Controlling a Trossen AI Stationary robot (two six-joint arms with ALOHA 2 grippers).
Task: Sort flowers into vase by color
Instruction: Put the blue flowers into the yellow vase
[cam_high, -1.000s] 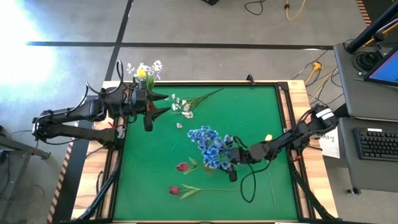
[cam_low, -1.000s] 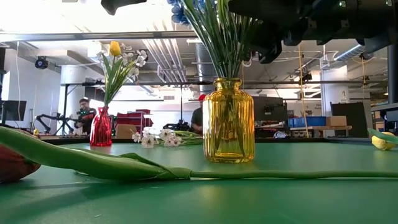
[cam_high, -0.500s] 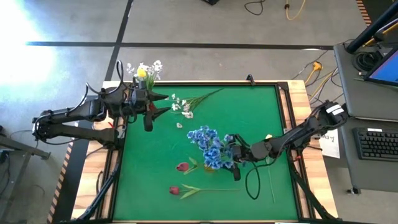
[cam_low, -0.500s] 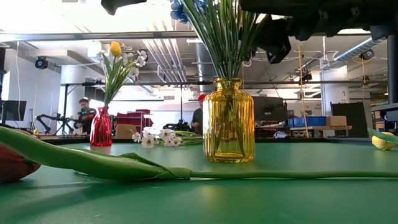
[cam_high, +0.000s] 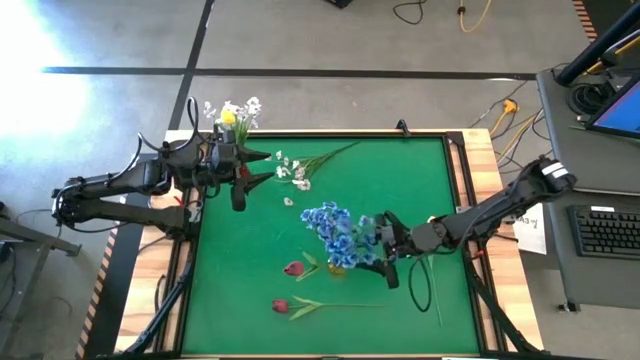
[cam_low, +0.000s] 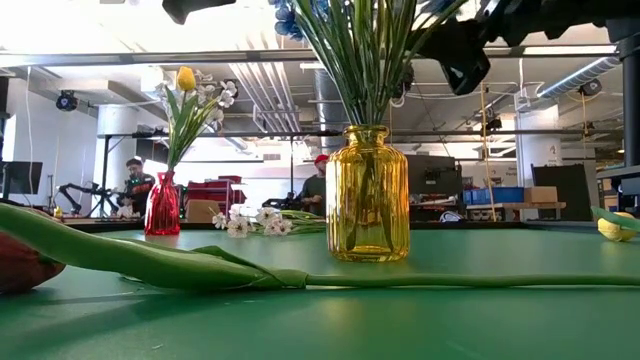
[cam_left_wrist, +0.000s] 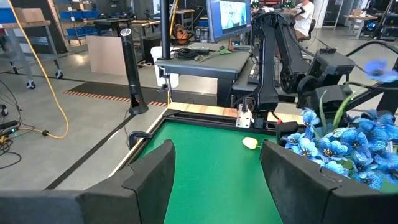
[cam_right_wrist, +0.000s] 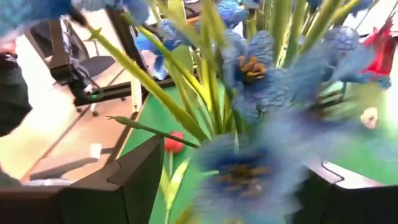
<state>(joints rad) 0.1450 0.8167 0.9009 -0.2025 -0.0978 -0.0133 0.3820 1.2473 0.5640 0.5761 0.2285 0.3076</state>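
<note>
Two dark arms work over a green-topped bench (cam_high: 400, 180) strewn with artificial flowers. The right hand (cam_high: 385, 250) hangs just beside the blue blooms (cam_high: 338, 237), which stand bunched in a yellow glass vase (cam_low: 367, 195) near the middle of the bench; its fingers (cam_right_wrist: 134, 180) stand apart, with the blue flowers and their green stems filling the space directly ahead of them, and nothing is visibly clamped between them. The left hand (cam_high: 260, 168) waits at the far left of the bench, its fingers (cam_left_wrist: 152, 171) spread wide and holding nothing. Just behind that hand, a red vase (cam_low: 163, 210) holds a yellow tulip (cam_low: 185, 78) and some white blossoms (cam_high: 245, 106). Just ahead of the left hand's fingertips, a spray of white blossoms (cam_high: 293, 172) lies flat on the green surface. Two red-pink tulips (cam_high: 292, 268) lie on the near side of the right hand, one close to the yellow vase, the other (cam_high: 281, 305) farther off with its long stem stretched along the bench. Another yellow tulip (cam_left_wrist: 250, 143) lies beyond the right hand, near the right edge. People (cam_low: 133, 185) show in the room behind.
</note>
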